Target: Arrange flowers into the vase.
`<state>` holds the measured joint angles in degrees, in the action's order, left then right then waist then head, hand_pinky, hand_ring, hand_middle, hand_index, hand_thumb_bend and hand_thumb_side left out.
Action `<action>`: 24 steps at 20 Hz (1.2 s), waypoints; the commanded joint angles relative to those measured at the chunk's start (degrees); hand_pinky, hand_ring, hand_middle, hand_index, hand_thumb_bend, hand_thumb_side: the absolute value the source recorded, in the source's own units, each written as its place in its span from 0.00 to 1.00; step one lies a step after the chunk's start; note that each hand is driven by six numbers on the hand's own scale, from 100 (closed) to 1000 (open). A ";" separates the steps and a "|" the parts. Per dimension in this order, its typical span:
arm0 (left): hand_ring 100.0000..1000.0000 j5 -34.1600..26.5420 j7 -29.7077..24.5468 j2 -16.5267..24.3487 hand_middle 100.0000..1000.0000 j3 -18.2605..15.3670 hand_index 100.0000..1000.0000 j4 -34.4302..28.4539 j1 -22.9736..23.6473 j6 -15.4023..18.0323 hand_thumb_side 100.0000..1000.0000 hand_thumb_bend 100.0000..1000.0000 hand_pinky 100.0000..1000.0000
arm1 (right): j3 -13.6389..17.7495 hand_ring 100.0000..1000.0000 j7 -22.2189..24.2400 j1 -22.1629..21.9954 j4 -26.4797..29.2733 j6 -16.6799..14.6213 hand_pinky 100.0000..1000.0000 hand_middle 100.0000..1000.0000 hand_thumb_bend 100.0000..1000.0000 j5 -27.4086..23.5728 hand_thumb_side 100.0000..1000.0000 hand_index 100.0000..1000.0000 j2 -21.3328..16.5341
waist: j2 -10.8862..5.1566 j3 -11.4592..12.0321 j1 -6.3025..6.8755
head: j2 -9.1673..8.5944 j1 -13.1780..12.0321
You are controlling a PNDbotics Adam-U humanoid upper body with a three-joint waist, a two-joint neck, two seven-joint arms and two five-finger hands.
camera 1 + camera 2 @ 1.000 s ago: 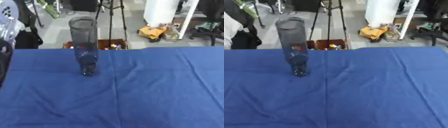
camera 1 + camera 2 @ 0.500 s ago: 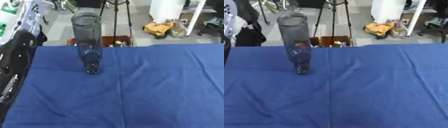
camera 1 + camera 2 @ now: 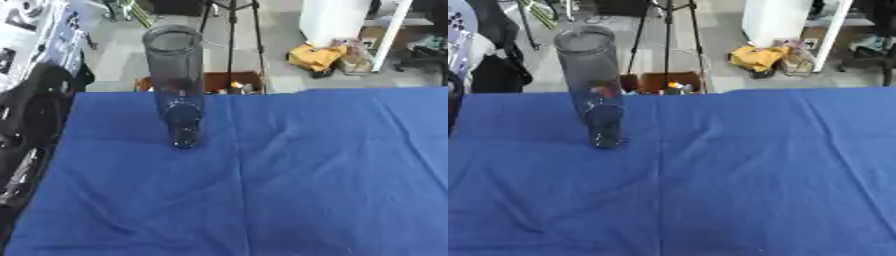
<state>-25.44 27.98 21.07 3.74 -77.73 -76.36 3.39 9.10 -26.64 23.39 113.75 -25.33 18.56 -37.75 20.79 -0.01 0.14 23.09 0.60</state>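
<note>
The vase (image 3: 177,85) is a tall clear glass cylinder with a dark tint, standing upright on the blue tablecloth (image 3: 289,190). It sits toward the far left part of the table, a bit in from the far edge and closer to the middle than to the left edge. Its mouth is open at the top, and you can see straight through the glass to the floor behind it. Nothing colourful is poking out of the top, so as far as I can see it's just the glass.

The cloth covers the whole worktop and has a few soft creases, including one long fold running from near the far edge down toward the near edge, just right of the vase.

On the left edge of the left eye view there's a black shape (image 3: 31,130) hanging beside the table, with silver bits lower down. It could be the robot's left arm, but I honestly can't tell, and I can't make out a hand or any fingers there. The right hand doesn't show in either view.

Behind the table, past the far edge, a tripod (image 3: 229,30) stands on the floor, and a brown box (image 3: 667,82) sits right behind the cloth's far edge.
</note>
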 commanded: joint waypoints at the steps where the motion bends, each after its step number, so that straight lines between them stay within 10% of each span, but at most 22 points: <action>1: 0.00 0.22 0.15 0.43 0.00 -0.73 0.00 -0.58 -1.97 1.38 0.74 0.00 0.00 | 0.40 0.81 0.07 0.53 0.84 -0.01 0.73 0.78 0.00 -0.25 0.80 0.83 -1.92 | -0.99 -0.21 0.62 | -0.98 -0.20; 24: 0.00 0.35 -3.13 -1.76 0.00 -1.18 0.00 9.48 -2.96 12.89 0.76 0.00 0.00 | 0.29 0.81 0.35 1.54 0.84 -0.22 0.74 0.78 0.00 -0.10 0.79 0.83 -1.60 | 1.53 -1.35 1.29 | -2.95 -0.66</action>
<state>-25.49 25.00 18.55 2.94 -67.79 -77.70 15.93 9.10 -26.45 24.22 113.75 -25.48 18.55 -37.75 22.75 -1.25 0.77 20.99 0.07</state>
